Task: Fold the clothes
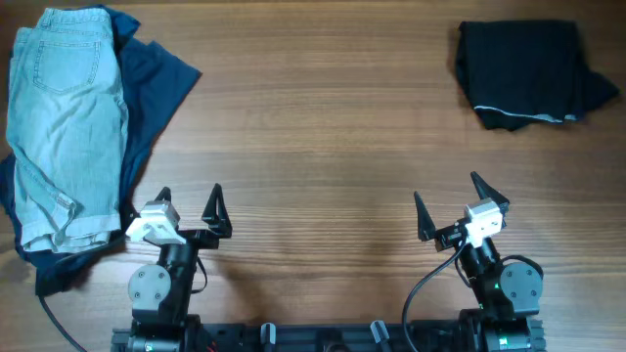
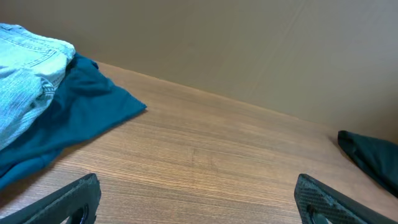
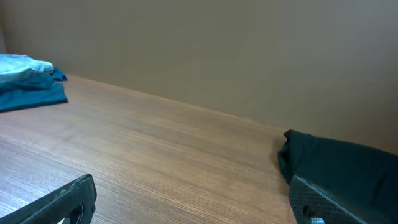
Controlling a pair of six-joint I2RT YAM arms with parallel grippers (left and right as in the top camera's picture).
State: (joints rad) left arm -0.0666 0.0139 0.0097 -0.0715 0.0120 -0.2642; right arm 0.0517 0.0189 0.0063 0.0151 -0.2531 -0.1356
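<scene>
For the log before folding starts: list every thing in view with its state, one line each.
denim shorts: lying flat on top of the blue shirt, seemingly doubled leg over leg
blue shirt: rumpled, unfolded, partly under the shorts
black garment: loosely bunched, lying alone, not neatly folded
left end effector: open, empty
right end effector: open, empty
</scene>
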